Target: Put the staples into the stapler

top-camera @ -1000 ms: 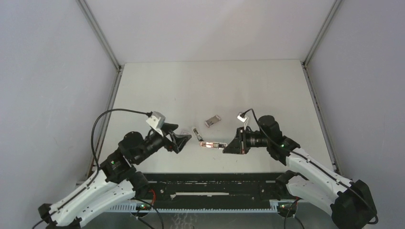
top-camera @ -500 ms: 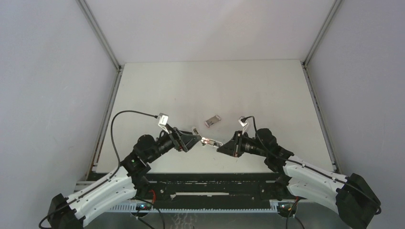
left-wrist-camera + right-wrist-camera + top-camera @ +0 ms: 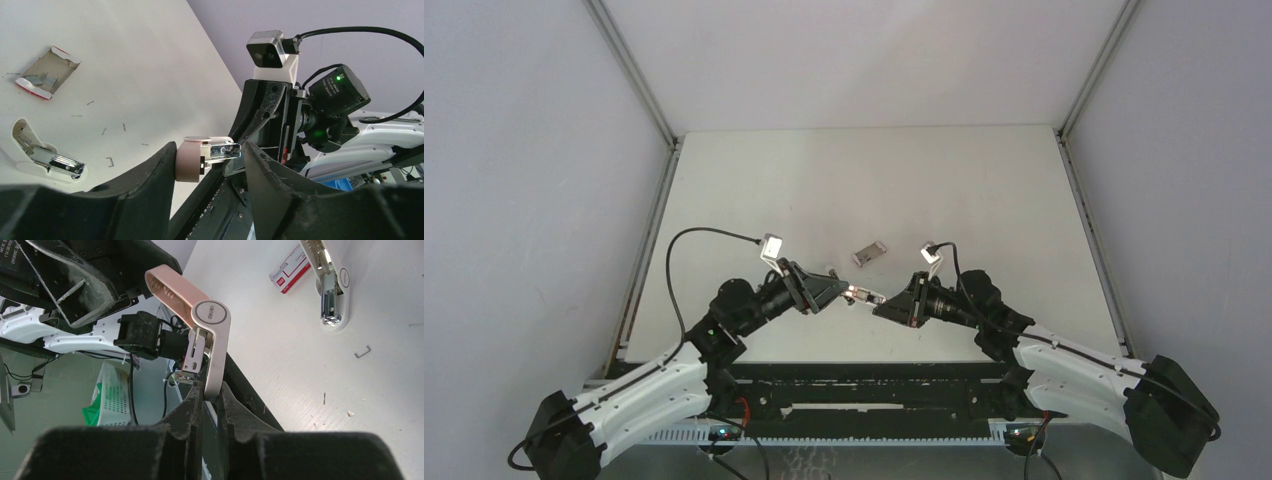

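My right gripper (image 3: 886,303) (image 3: 210,390) is shut on the lower end of a pink stapler (image 3: 210,315) (image 3: 864,296) and holds it above the table's near edge. The stapler's top arm is swung open and its metal rail shows. My left gripper (image 3: 839,290) (image 3: 209,150) stands open around the stapler's (image 3: 189,160) pink end. One finger touches the pink end; the other is just off the metal tip. A torn red and white staple box (image 3: 869,253) (image 3: 47,72) (image 3: 290,267) lies on the table behind.
A white stapler (image 3: 50,160) (image 3: 332,290) lies opened on the table beside the left gripper, its metal rail showing. Loose staples (image 3: 109,161) (image 3: 362,351) are scattered on the white table (image 3: 874,180). The black rail of the table's near edge runs just below both grippers.
My left arm has reached right to the pink stapler and its jaws have narrowed around the pink end. The right gripper has shifted slightly left with the stapler.
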`<move>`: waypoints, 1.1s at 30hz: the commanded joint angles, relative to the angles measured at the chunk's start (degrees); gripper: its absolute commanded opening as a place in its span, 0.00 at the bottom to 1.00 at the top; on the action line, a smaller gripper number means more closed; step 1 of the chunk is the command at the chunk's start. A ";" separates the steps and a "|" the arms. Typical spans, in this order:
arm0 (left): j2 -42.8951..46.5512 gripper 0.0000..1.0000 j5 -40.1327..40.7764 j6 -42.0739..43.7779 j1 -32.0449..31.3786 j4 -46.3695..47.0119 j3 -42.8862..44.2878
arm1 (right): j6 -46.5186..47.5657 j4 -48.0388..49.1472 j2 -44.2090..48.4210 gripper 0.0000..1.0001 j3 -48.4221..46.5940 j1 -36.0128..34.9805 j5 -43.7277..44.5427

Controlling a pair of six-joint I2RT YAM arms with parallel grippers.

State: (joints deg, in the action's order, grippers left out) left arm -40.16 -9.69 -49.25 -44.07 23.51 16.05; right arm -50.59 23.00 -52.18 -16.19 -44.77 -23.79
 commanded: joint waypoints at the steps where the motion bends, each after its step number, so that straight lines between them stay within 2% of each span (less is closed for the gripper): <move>1: -0.32 0.54 -1.08 -1.17 0.22 2.45 -1.13 | -0.74 3.89 0.81 0.00 -1.32 -0.49 0.94; 8: -0.60 0.46 -0.80 -1.03 0.26 1.34 -1.08 | -0.67 3.76 1.39 0.00 -1.40 -0.49 1.02; 16: -1.73 0.50 -0.33 -0.80 0.23 -0.47 -0.52 | -0.74 4.02 1.43 0.00 -1.46 -0.49 0.48; 19: -1.66 0.49 -0.08 -0.68 0.24 -0.32 -0.58 | -0.68 3.92 1.49 0.00 -1.46 -0.49 0.50; 21: -1.52 0.45 -0.07 -0.53 0.26 -0.02 -0.65 | -0.65 3.83 1.48 0.00 -1.48 -0.49 0.50; 25: -1.20 0.27 0.19 -0.26 0.25 0.22 -1.04 | -0.24 2.93 1.39 0.00 -1.47 -0.49 1.00; 28: -0.77 0.17 0.14 0.01 0.30 0.55 -1.58 | 0.56 0.87 1.26 0.00 -1.52 -0.49 2.37; 29: -0.53 0.15 0.19 0.22 0.30 0.44 -1.70 | 0.93 0.16 1.15 0.03 -1.47 -0.49 2.76; 33: 1.09 0.08 1.92 4.04 0.30 -6.59 -0.16 | 2.78 -3.28 1.13 0.36 -1.41 -0.26 4.17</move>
State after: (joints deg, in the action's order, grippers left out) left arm -41.19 -9.23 -48.88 -44.07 20.75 15.66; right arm -50.02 21.82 -51.83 -16.19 -44.95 -22.41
